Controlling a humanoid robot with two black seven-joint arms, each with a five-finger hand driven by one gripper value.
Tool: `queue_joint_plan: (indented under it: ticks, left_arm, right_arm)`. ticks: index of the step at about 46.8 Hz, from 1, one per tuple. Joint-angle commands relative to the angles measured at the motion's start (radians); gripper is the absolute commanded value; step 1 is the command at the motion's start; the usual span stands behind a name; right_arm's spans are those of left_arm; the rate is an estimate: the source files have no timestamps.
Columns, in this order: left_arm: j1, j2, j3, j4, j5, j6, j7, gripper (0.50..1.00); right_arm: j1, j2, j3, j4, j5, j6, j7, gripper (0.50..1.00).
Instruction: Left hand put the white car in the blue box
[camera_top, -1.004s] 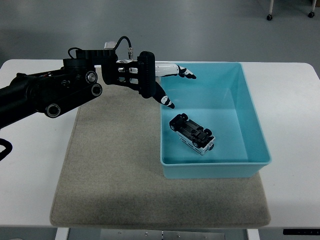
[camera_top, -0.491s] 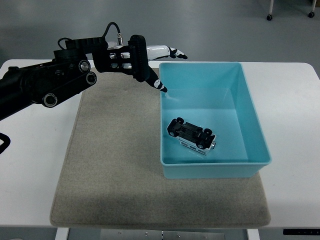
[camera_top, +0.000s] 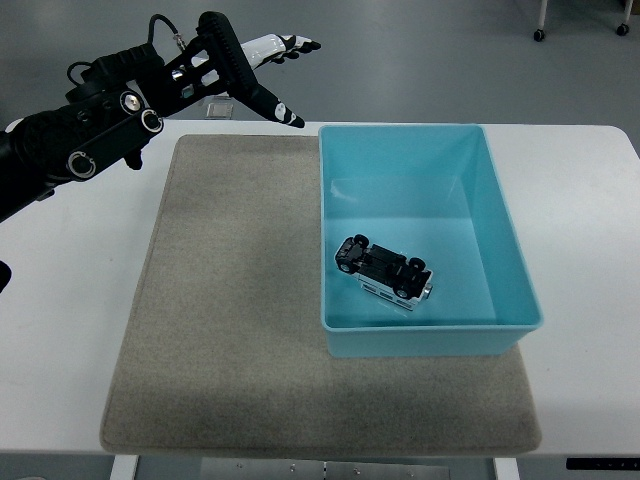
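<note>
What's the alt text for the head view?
A white car lies upside down inside a blue box on a beige mat. The robot's left hand, open and empty, is raised beyond the table's far left.

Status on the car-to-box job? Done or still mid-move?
Looks done: the white car lies upside down on the floor of the blue box. The left hand holds nothing, fingers spread, raised beyond the box's far-left corner. Nothing visibly left except parking the arm.

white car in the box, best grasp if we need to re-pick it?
Probably from above, fingers across the narrow body between the wheel pairs. The white car lies wheels-up and diagonal on the blue box floor, nearer the front wall, so side approaches look blocked. Left hand is open, clear of the box.
</note>
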Motion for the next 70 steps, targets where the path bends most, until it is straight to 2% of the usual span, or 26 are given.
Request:
queue_joint_plan:
  ticks: [1,10,18,32,40,44,47,51,56,70]
  left_arm:
    - [0.003,0.0,0.001,0.05,-0.065,0.001,0.0,0.996]
    - [0.013,-0.003,0.001,0.126,-0.244,0.001,-0.001,0.996]
    - [0.033,-0.014,0.004,0.18,-0.48,0.007,-0.004,0.996]
    - [0.085,-0.051,-0.002,0.223,-0.822,0.017,-0.024,0.996]
    - [0.112,-0.06,-0.005,0.225,-1.019,-0.008,-0.061,0.996]
    - [0.122,-0.061,-0.01,0.225,-1.096,-0.054,-0.087,0.996]
    - [0.138,-0.072,-0.037,0.228,-1.135,-0.1,-0.118,0.996]
    - [0.167,-0.091,-0.105,0.245,-1.156,-0.135,-0.126,0.996]
    - [0.18,-0.1,-0.164,0.246,-1.156,-0.123,-0.126,0.996]
    - [0.171,-0.1,-0.169,0.245,-1.145,-0.109,-0.126,0.996]
  right_arm:
    - [0.0,0.0,0.0,0.0,-0.001,0.0,0.0,0.936]
    - [0.0,0.0,0.0,0.0,0.001,0.0,0.0,0.936]
    - [0.0,0.0,0.0,0.0,0.001,0.0,0.0,0.936]
    - [0.0,0.0,0.0,0.0,0.001,0.0,0.0,0.936]
    - [0.0,0.0,0.0,0.0,-0.001,0.0,0.0,0.936]
    - [0.0,0.0,0.0,0.0,-0.001,0.0,0.0,0.936]
    - [0.001,0.0,0.0,0.0,-0.001,0.0,0.0,0.936]
    - [0.0,0.0,0.0,0.0,-0.001,0.0,0.0,0.936]
    - [0.0,0.0,0.0,0.0,0.001,0.0,0.0,0.936]
    - [0.0,0.0,0.0,0.0,-0.001,0.0,0.0,0.936]
